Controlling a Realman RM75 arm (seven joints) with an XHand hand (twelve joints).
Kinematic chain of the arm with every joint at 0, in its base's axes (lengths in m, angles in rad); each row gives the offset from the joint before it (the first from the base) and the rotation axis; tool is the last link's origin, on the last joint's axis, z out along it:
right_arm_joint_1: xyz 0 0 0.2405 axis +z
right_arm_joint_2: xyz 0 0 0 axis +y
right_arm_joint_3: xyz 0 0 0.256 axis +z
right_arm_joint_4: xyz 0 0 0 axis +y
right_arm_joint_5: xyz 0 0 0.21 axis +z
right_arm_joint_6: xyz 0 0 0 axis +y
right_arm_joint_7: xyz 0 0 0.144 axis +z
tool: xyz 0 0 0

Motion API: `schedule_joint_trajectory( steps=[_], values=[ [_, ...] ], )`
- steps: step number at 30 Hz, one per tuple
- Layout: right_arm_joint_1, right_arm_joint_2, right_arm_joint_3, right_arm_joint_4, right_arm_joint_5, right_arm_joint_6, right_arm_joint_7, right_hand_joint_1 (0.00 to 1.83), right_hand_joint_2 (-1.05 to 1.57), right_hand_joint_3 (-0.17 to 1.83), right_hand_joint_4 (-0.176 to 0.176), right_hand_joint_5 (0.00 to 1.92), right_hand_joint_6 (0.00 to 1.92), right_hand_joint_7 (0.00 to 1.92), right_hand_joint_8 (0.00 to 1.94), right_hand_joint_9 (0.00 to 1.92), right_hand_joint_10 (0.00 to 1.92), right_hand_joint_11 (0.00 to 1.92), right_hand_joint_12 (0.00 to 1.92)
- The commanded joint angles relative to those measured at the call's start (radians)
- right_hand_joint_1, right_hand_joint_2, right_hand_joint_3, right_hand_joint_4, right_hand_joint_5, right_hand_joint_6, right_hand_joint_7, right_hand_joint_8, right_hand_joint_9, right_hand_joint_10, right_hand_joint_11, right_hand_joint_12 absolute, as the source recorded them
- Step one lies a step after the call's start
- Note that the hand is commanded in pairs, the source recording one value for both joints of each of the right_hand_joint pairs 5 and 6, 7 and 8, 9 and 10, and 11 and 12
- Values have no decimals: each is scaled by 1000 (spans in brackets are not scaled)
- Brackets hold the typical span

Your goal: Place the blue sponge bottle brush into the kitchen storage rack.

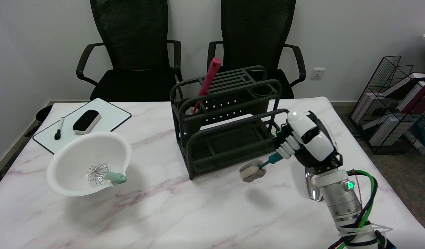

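- Brush (259,168): teal handle gripped by right robot hand (302,140), sponge head jutting lower left of it.
- Sponge head just beside rack (229,121) front, above surface (198,214).

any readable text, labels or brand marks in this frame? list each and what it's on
None can be read.
Book spines in the wire rack: any print is too small and blurred to read.
Storage rack, whiteboard, marker, white bowl: no lettering shows.
Right hand and the brush it holds: no markings visible, only a green light on the wrist.
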Motion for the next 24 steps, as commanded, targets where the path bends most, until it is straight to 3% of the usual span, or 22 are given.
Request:
schedule_joint_trajectory(
  steps=[1, 5, 13, 19, 24],
  values=[
    [-69, 208, 239, -32, 95, -49, 104, 947, 1571, 1232, 0, 1920, 1920, 1920, 1920, 1920, 1920, 1920, 1920],
    [-64, 213, 396, -34, 160, -175, 118, 946, 1571, 1255, 0, 1920, 1920, 1920, 1920, 1920, 1920, 1920, 1920],
    [-38, 211, 720, -98, 162, -626, 170, 1000, 1571, 1097, 0, 1920, 1920, 1920, 1920, 1920, 1920, 1920, 1920],
    [33, 240, 770, -165, 178, -661, 179, 1004, 1571, 1084, 0, 1920, 1920, 1920, 1920, 1920, 1920, 1920, 1920],
    [105, 269, 798, -204, 170, -722, 188, 1015, 1571, 945, 0, 1920, 1920, 1920, 1920, 1920, 1920, 1920, 1920]
  ],
)
